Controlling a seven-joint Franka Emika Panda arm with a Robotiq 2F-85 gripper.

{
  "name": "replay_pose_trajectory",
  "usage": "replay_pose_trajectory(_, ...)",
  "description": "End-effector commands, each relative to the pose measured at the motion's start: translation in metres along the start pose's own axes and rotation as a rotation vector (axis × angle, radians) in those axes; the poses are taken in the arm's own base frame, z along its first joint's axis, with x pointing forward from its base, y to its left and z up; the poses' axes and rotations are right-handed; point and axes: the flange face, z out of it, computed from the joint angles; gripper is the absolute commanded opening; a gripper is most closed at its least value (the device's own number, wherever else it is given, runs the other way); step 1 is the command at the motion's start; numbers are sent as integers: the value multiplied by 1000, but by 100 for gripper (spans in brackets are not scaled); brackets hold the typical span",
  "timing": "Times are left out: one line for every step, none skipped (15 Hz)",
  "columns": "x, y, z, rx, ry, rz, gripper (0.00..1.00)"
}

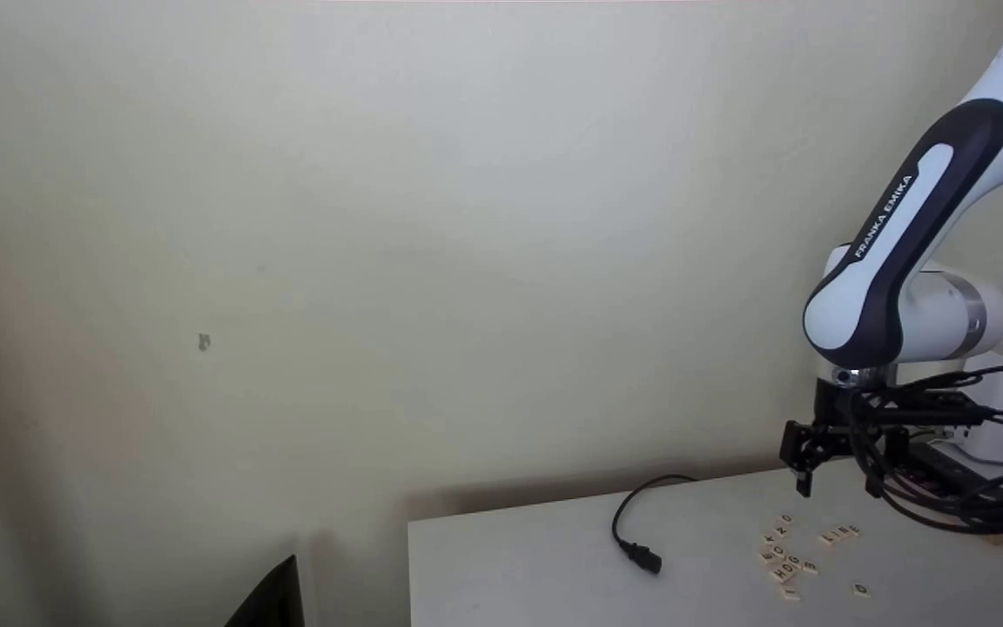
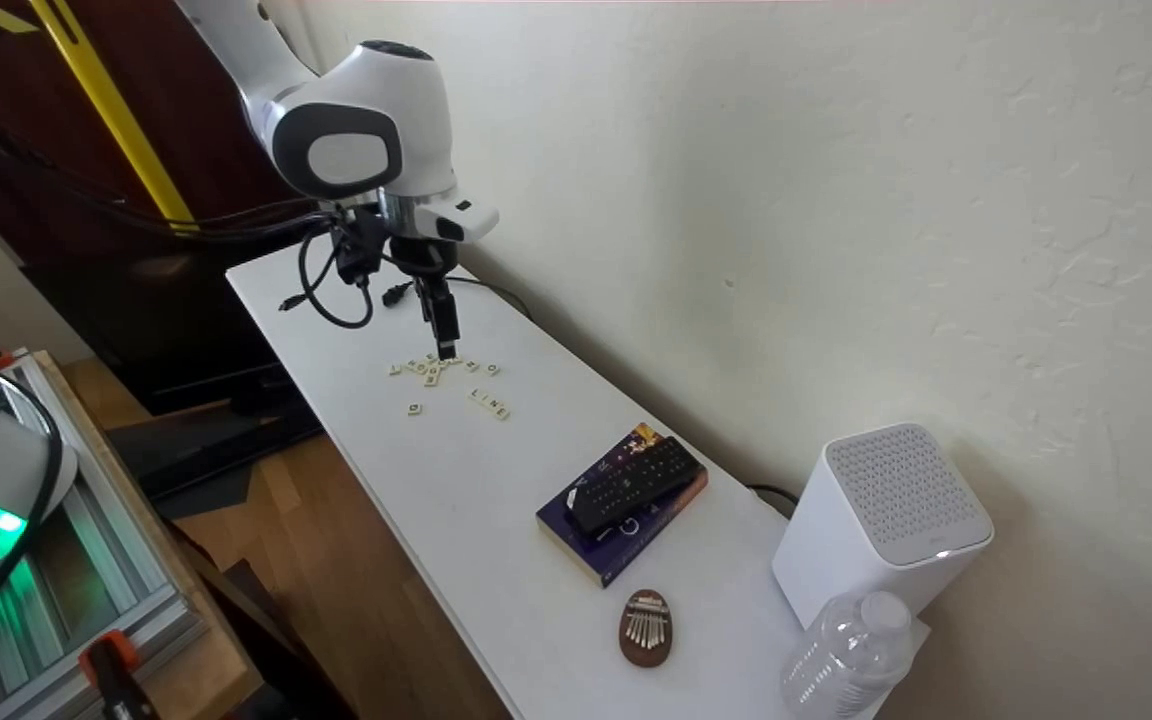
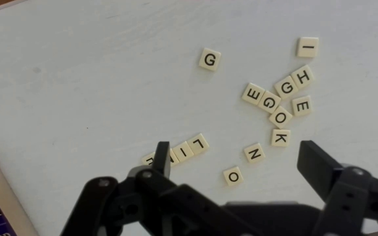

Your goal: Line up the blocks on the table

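While its fingers (image 3: 317,167) stand spread wide, the end effector (image 3: 236,157) hangs above the tabletop (image 3: 110,82), where the lettered blocks (image 3: 269,102) lie face up. Nearest in the wrist view, an O block (image 3: 233,176) and an N block (image 3: 255,153) show between the fingers, apart from each other. The finger on that view's left partly hides a row of four (image 2: 489,403), which spells LINE in an exterior view. Past the N come a K block (image 3: 280,137), a second O block (image 3: 280,117), a G block (image 3: 269,102) and an E block (image 3: 253,93) in a bent chain. Just beside it, another G block (image 3: 286,87) touches an H block (image 3: 303,77), and a second E block (image 3: 302,106) lies close. Farther off are an I block (image 3: 307,47) and, well apart, a lone G block (image 3: 210,59). Away from these lies a black cable (image 1: 643,557). Past the row, a dark remote (image 2: 636,485) rests on a purple book (image 2: 583,543), then come a thumb piano (image 2: 646,628) and a clear bottle (image 2: 848,655) beside a white box (image 2: 881,515).
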Motion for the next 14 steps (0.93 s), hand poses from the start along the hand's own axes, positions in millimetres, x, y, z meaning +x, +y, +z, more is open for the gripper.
replay_pose_trajectory(6,4,13,8,12,21,100)
replay_pose_trajectory(6,7,16,2,14,24,100)
replay_pose_trajectory(6,10,19,3,11,24,100)
replay_pose_trajectory(5,13,22,1,7,28,100)
replay_pose_trajectory(5,15,24,0,5,30,100)
replay_pose_trajectory(6,18,26,1,3,33,100)
replay_pose_trajectory(7,20,29,2,1,38,75)
replay_pose_trajectory(7,21,30,6,1,38,74)
replay_pose_trajectory(8,22,32,4,4,37,66)
replay_pose_trajectory(9,22,34,7,6,35,59)
replay_pose_trajectory(11,22,37,9,9,36,52)
replay_pose_trajectory(12,21,40,9,12,39,44)
replay_pose_trajectory(13,20,43,13,22,42,38)
replay_pose_trajectory(14,18,45,23,33,42,30)
